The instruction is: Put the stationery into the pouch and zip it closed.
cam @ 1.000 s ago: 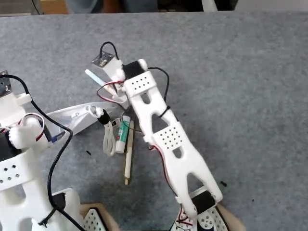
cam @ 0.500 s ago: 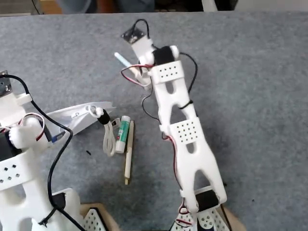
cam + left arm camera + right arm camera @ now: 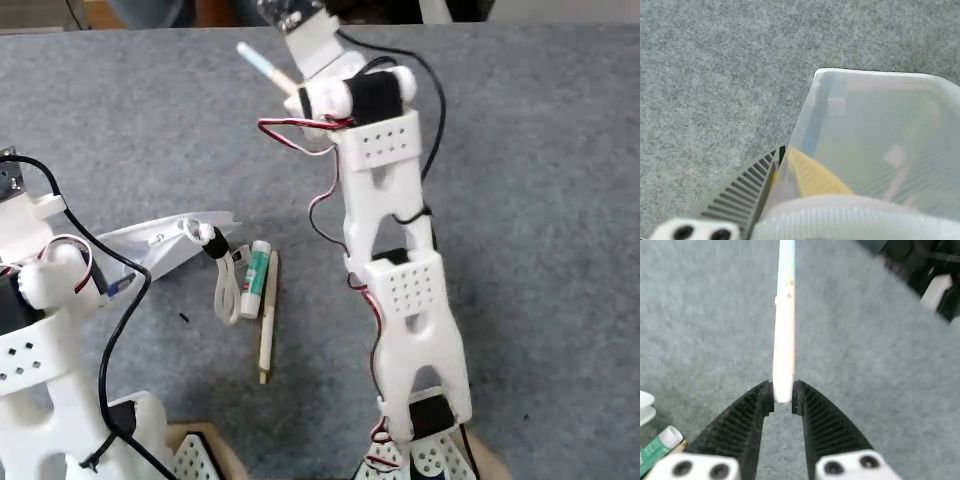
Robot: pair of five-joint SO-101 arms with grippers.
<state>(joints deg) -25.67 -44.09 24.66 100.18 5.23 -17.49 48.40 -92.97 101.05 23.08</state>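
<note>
High view. We record the right gripper (image 3: pixel 296 88) at the far edge of the grey felt-like table cover (image 3: pixel 520 180), closed on a white pen with a light-blue end (image 3: pixel 258 60) that juts out beyond it. The clear plastic zip pouch (image 3: pixel 165 245) lies at the left arm's end. Just beside its mouth are a white looped cord (image 3: pixel 226 292), a green-and-white glue stick (image 3: pixel 258 272) and a plain wooden pencil (image 3: pixel 267 320), the last two side by side and touching.

Left wrist view. We see the left gripper (image 3: pixel 782 152) pinched onto the pouch edge. One black ribbed finger (image 3: pixel 747 187) lies against the plastic, and the other is veiled by it.

Right wrist view. We note the fingers nearly together, clamping the pen's white end. The glue stick's cap peeks in at the frame corner.
</note>
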